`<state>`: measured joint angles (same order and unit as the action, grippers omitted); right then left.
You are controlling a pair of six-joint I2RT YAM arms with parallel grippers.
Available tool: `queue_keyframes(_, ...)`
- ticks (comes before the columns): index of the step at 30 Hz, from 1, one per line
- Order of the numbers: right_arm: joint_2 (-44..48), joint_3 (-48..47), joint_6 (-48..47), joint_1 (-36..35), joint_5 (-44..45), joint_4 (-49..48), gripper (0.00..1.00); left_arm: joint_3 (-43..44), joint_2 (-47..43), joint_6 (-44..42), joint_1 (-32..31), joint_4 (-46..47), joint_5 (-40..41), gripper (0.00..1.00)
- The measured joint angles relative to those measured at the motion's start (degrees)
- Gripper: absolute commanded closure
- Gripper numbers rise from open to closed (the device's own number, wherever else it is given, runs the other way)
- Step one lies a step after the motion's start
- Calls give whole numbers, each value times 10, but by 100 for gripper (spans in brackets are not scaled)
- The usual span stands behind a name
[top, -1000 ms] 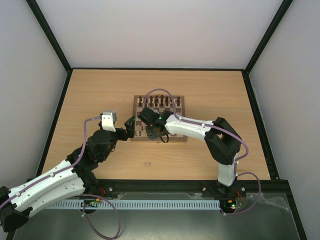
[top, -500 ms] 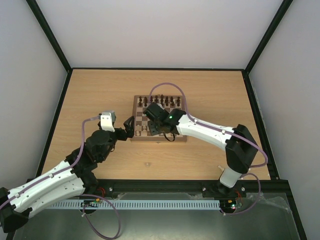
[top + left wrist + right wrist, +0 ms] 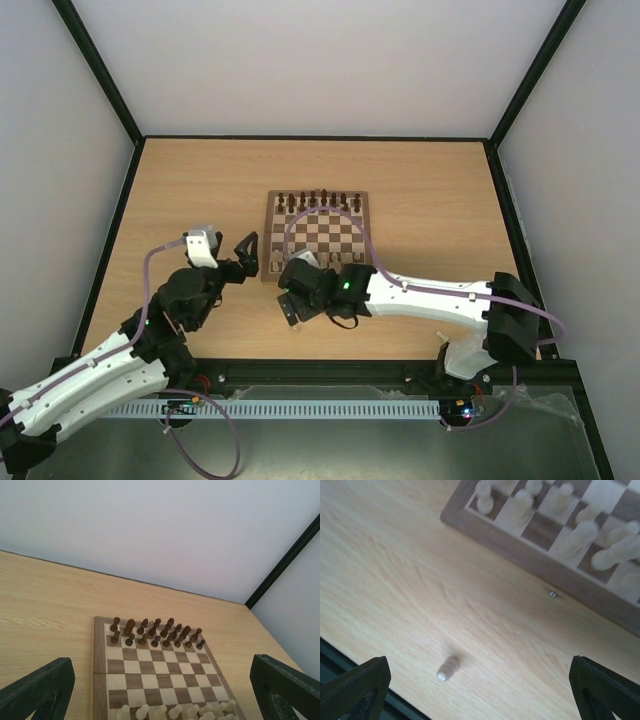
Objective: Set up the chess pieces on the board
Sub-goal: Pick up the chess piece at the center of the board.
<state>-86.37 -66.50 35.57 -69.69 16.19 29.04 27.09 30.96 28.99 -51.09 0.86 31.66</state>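
Note:
The board (image 3: 318, 232) lies in the middle of the table, with dark pieces (image 3: 318, 202) along its far edge. In the left wrist view the pale chess pieces (image 3: 175, 711) crowd the board's (image 3: 150, 665) near rows. One pale piece (image 3: 447, 667) stands alone on the bare table in front of the board's border (image 3: 520, 545). My right gripper (image 3: 290, 303) hangs open above that spot; in its wrist view the gripper (image 3: 480, 685) holds nothing. My left gripper (image 3: 248, 252) is open and empty beside the board's left edge, aimed across it (image 3: 160, 680).
Black frame rails (image 3: 400, 370) run along the table's near edge, and white walls enclose the other sides. A small metal screw (image 3: 553, 594) shows on the board's side. The right arm (image 3: 430, 295) stretches across the table in front of the board.
My right gripper has opened and drawn back from over the board to the table off its near left corner. The left gripper has shifted slightly away from the board.

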Motion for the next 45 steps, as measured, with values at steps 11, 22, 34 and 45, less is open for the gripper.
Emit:
queue_keyframes(11,-110,1,37,-52,-7,-14,29,-14,-69,2,0,0,18,1)
queue_keyframes(22,-182,-34,50,-68,-19,-15,63,-15,-63,2,0,0,18,1)
queue_keyframes(34,-186,-34,61,-78,-26,-7,70,-15,-61,2,0,0,18,1)
queue_keyframes(45,-185,-33,80,-88,-27,-1,86,-14,-57,2,0,0,18,1)
